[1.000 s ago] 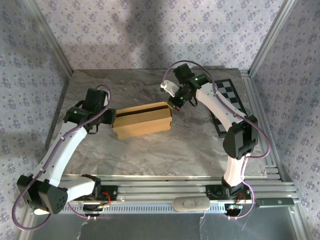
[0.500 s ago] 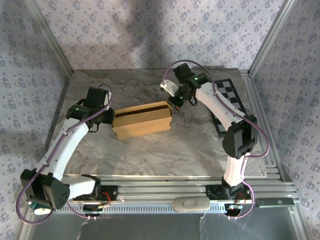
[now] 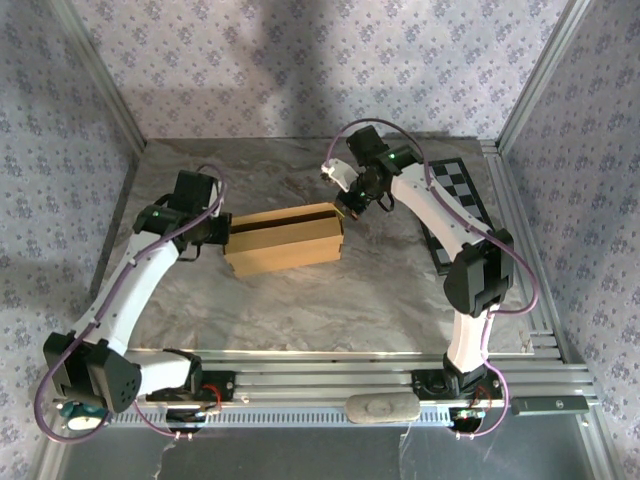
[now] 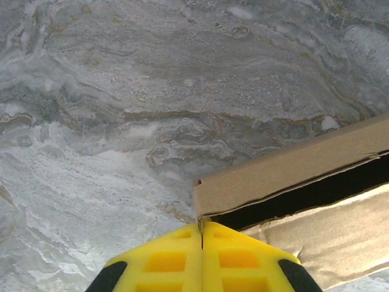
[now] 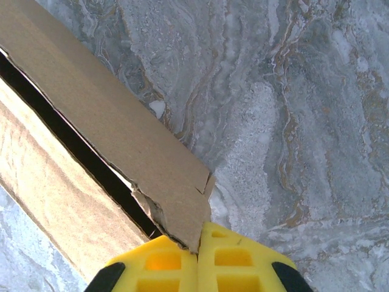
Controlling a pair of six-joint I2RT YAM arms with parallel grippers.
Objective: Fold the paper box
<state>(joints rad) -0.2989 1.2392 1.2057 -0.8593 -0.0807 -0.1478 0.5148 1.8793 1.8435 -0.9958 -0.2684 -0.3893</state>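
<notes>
the paper box (image 3: 285, 243) is lying flat in the middle of the marbled bench (image 3: 300, 310), well away from every edge. its long axis is running left to right, with the right end turned slightly toward the far edge. the lid is sitting ajar: a dark slit is showing along the far long side between the top panel and the wall behind it, and nothing inside can be made out through it.

the left gripper (image 3: 222, 232) is sitting at the box's left end. in the left wrist view its yellow fingers are pressing together with no gap, right at the far-left corner, and it cannot be told whether any cardboard is caught between them.

the right gripper (image 3: 349, 208) is sitting at the far-right corner. in the right wrist view its fingers are clenching on the torn-looking tip of the far wall panel.

a black-and-white checkerboard (image 3: 455, 195) is lying along the bench's right edge, well apart from the box.
</notes>
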